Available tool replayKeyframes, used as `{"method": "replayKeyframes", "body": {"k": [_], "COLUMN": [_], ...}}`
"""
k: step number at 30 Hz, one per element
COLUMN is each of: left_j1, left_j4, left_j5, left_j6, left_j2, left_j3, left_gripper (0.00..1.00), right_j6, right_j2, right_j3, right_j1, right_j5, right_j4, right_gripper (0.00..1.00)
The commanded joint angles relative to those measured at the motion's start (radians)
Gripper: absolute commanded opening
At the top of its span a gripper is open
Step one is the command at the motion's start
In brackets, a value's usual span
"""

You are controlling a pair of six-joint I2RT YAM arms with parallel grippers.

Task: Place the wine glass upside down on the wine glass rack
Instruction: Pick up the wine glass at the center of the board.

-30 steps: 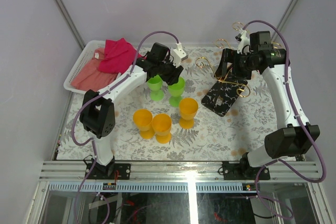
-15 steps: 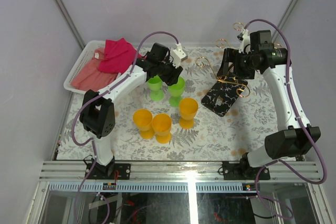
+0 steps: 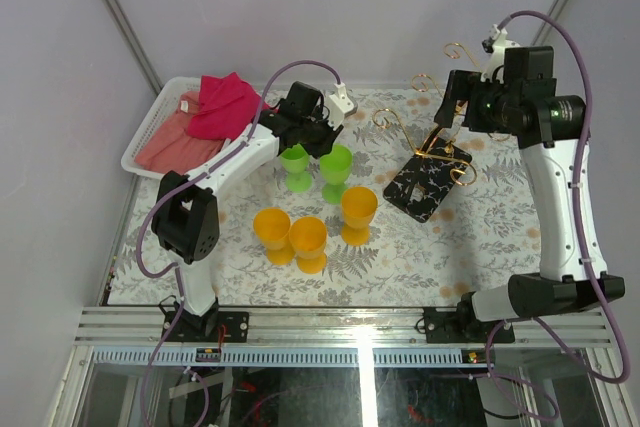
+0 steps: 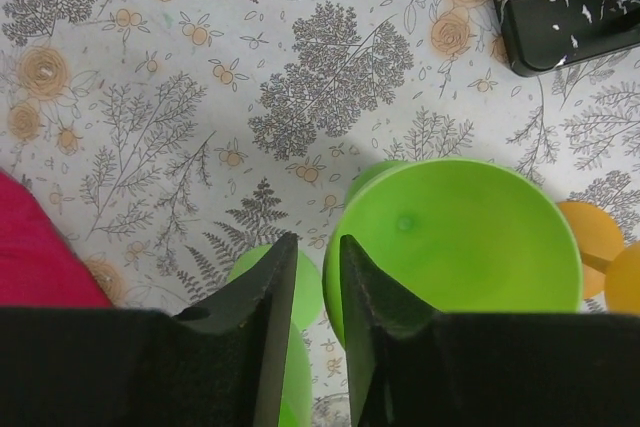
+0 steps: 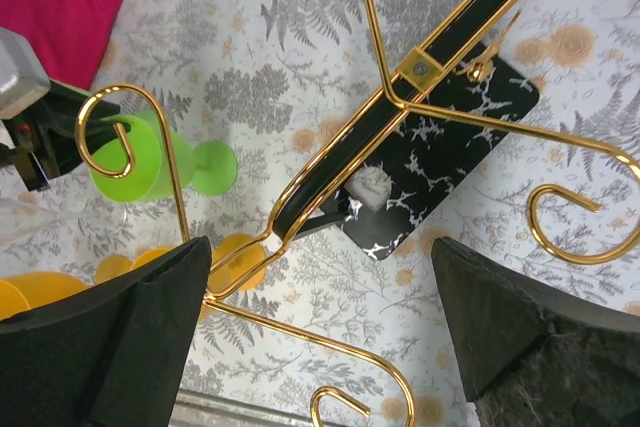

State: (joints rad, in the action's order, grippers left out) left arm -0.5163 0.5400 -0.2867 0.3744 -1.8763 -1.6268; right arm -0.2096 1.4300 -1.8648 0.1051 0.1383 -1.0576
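The wine glass rack (image 3: 440,139) is a gold pole with curled wire arms on a black white-veined base (image 3: 428,187). It stands at the right. The right wrist view shows it from above (image 5: 400,112). My right gripper (image 3: 452,115) hangs wide open and empty above it (image 5: 320,247). Two green goblets stand upright mid-table, one on the right (image 3: 336,162) and one on the left (image 3: 294,159). My left gripper (image 3: 322,143) is at the back rim of the right green goblet (image 4: 470,237). Its jaws (image 4: 318,242) stand a narrow gap apart, and the goblet's left edge shows in that gap.
Three orange goblets (image 3: 308,237) stand upright in front of the green ones. A white basket (image 3: 150,125) with red and pink cloths (image 3: 222,105) sits at the back left. The rack's wire arms (image 5: 560,197) spread wide under my right gripper.
My right arm has lifted up and to the right, away from the rack's pole. My left gripper has narrowed its jaws at the green goblets, which stay in place.
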Motion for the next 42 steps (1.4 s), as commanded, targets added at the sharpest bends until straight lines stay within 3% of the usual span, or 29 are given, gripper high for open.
{"method": "replayKeyframes", "body": {"k": [1, 6, 8, 12, 16, 22, 28, 32, 37, 42], "left_j1": [-0.005, -0.005, -0.005, -0.005, -0.006, -0.004, 0.01, 0.038, 0.058, 0.053], "left_j4": [0.02, 0.02, 0.02, 0.018, 0.02, 0.019, -0.043, -0.17, -0.461, -0.64], "left_j5": [0.012, -0.024, -0.032, -0.036, -0.032, 0.003, 0.115, 0.172, 0.219, 0.232], "left_j6": [0.021, 0.015, 0.016, 0.008, 0.004, -0.001, -0.057, -0.172, -0.26, -0.215], "left_j2": [-0.003, 0.003, 0.006, 0.015, 0.026, 0.078, 0.147, 0.227, 0.363, 0.45], "left_j3": [-0.047, -0.06, -0.061, -0.063, -0.065, -0.079, -0.1, -0.088, 0.026, 0.113], "left_gripper": [0.18, 0.01, 0.0, 0.0, 0.0, 0.0, 0.0, 0.0, 0.0, 0.0], "right_j6": [0.015, 0.02, 0.012, -0.022, -0.043, -0.071, -0.141, -0.152, -0.205, -0.456], "right_j2": [-0.064, -0.097, -0.106, -0.099, -0.076, -0.077, -0.144, -0.14, -0.093, -0.031], "right_j3": [-0.017, 0.003, 0.013, 0.027, 0.031, 0.062, 0.205, 0.207, 0.157, 0.173], "right_j1": [0.007, 0.006, 0.007, 0.007, 0.006, 0.007, 0.006, 0.007, 0.006, 0.007], "right_j5": [-0.022, -0.007, -0.006, -0.005, 0.038, 0.05, 0.088, 0.142, 0.276, 0.51], "right_j4": [0.108, 0.23, 0.276, 0.332, 0.371, 0.496, 0.759, 0.807, 0.815, 0.988], "right_gripper": [0.97, 0.75, 0.73, 0.93, 1.0, 0.99, 0.99, 0.99, 0.99, 0.99]}}
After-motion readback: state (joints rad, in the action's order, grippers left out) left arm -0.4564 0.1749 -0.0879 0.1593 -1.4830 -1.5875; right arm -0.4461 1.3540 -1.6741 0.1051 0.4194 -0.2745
